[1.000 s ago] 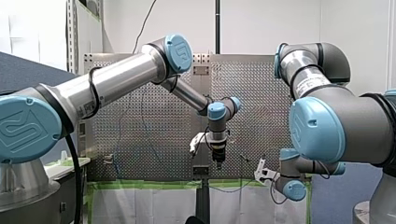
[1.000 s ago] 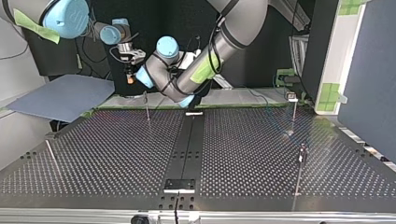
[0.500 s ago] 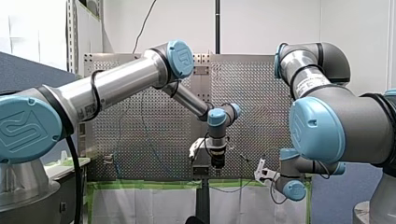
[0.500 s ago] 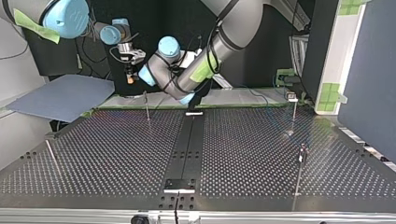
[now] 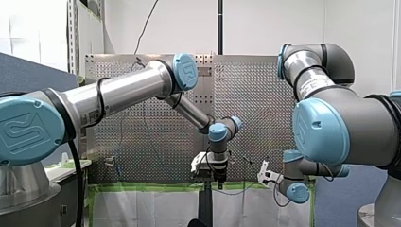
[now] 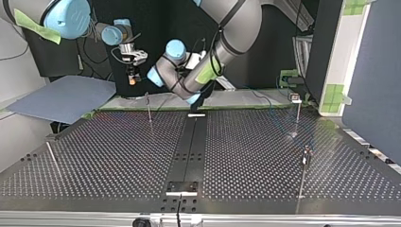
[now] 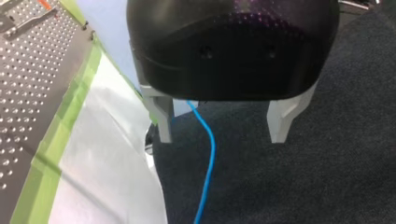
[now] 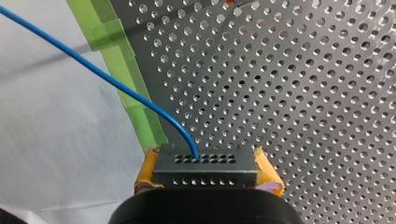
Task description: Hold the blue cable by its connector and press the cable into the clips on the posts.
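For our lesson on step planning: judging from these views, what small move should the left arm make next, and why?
Probably shut my left gripper on the blue cable: its jaws stand open with the cable passing between them in the left wrist view, while my right gripper holds the connector.

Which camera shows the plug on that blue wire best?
The right wrist view: the connector sits close up, clamped in my right claw, with the blue cable leaving it. The left wrist view shows only cable; in the front and top views the connector is too small to make out.
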`<action>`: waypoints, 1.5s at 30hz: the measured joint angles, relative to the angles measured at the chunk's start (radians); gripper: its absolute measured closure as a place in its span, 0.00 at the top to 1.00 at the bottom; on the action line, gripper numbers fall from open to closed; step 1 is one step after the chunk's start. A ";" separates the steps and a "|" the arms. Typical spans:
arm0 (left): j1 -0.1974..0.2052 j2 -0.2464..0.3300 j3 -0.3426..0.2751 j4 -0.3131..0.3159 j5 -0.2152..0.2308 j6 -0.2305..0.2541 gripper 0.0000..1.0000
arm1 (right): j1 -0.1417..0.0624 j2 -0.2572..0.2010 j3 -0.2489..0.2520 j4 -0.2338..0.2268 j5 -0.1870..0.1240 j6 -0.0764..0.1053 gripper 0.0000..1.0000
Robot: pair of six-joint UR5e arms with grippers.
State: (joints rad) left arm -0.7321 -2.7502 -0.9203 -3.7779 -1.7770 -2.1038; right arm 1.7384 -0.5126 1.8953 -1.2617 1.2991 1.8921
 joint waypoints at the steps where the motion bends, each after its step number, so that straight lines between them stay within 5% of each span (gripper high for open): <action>1: 0.002 -0.001 0.000 0.001 0.000 0.000 0.98 | 0.001 0.000 0.000 0.001 0.000 -0.001 0.00; 13: 0.011 -0.082 0.063 0.008 0.007 0.031 0.98 | 0.011 0.000 0.000 0.006 0.000 -0.005 0.00; 30: 0.045 -0.138 0.046 0.121 -0.010 0.011 0.98 | 0.025 0.000 0.000 0.007 0.000 -0.005 0.00; 45: 0.052 -0.248 0.112 0.141 -0.009 0.034 0.98 | 0.025 0.000 -0.003 0.007 0.000 -0.005 0.00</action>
State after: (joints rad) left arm -0.6801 -2.9983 -0.8079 -3.6368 -1.7856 -2.0701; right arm 1.7639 -0.5125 1.8927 -1.2549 1.2994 1.8871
